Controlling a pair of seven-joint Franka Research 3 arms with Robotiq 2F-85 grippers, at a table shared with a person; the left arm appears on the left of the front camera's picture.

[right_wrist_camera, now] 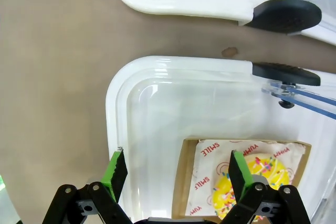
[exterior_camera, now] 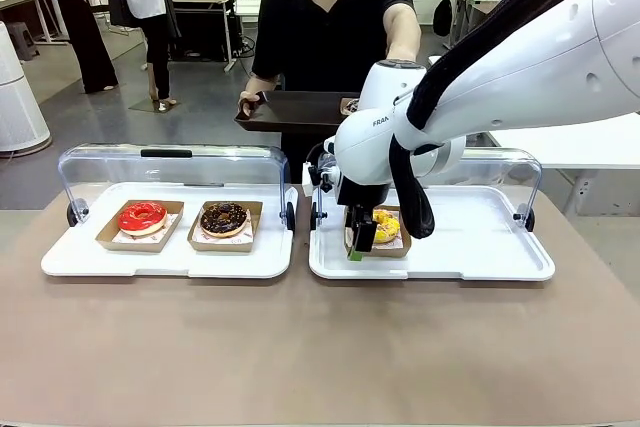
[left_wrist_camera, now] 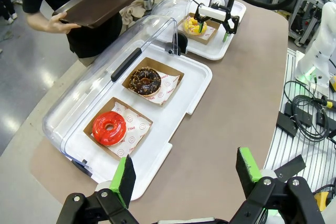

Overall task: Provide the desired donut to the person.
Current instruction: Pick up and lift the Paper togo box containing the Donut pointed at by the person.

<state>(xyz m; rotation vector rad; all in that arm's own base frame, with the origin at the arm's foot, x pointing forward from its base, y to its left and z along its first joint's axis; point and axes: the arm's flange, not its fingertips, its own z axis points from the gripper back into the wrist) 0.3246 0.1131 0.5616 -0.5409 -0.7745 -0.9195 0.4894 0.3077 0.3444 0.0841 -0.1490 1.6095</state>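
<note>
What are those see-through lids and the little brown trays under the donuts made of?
Lids: clear, glossy hard plastic, probably acrylic; the floor shows through them. Brown trays: matte cardboard by the look, folded edges, lined with printed white paper.

A brown table [exterior_camera: 320, 347] is stretching across the whole width of the front view and is carrying two white trays. The left tray [exterior_camera: 170, 269] and the right tray [exterior_camera: 470, 242] are lying flat, side by side along the far half, just apart, with a narrow strip of tabletop showing between them. Each tray's clear lid is standing open at the far edge: the left lid [exterior_camera: 170, 169] and the right lid [exterior_camera: 497, 172]. A small dark spot [right_wrist_camera: 229, 52] is showing on the table in that gap.
</note>
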